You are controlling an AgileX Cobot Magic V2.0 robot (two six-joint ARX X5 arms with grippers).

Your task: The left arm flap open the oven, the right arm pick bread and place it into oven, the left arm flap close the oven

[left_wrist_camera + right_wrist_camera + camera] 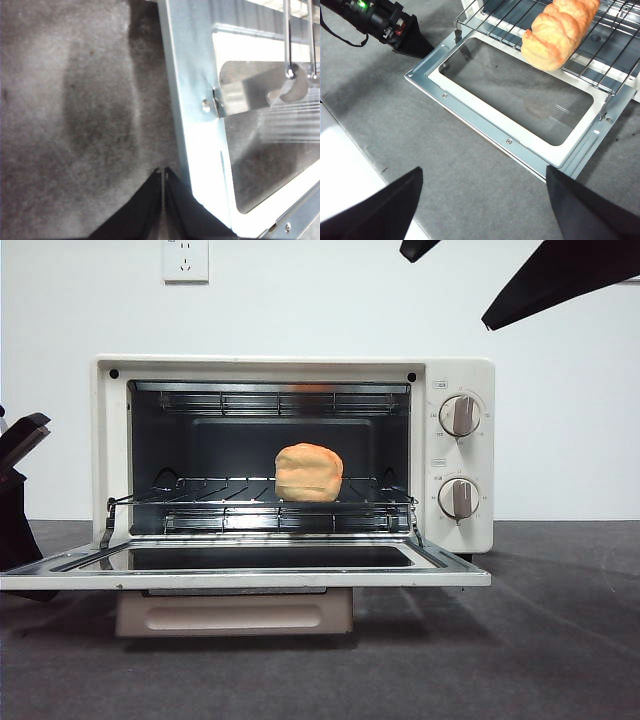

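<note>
Lumpy golden-orange bread (309, 472) with twisted folds, lying on the wire rack (230, 498) inside the cream-white oven (455, 530), door (250, 565) flapped fully down. Right claw (485, 210) spread wide and empty, raised at 1 o'clock of the bread, well apart. Left claw (163, 172) pressed together, just beside the door's corner, at 9 o'clock. Dark grey tabletop (540, 640), plain white wall (60, 300), 1 socket (185, 260).

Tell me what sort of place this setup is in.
Probably a lab test bench rather than a home kitchen: a lone toaster oven with bread inside sits on a grey mat against a bare white wall with one socket.
</note>
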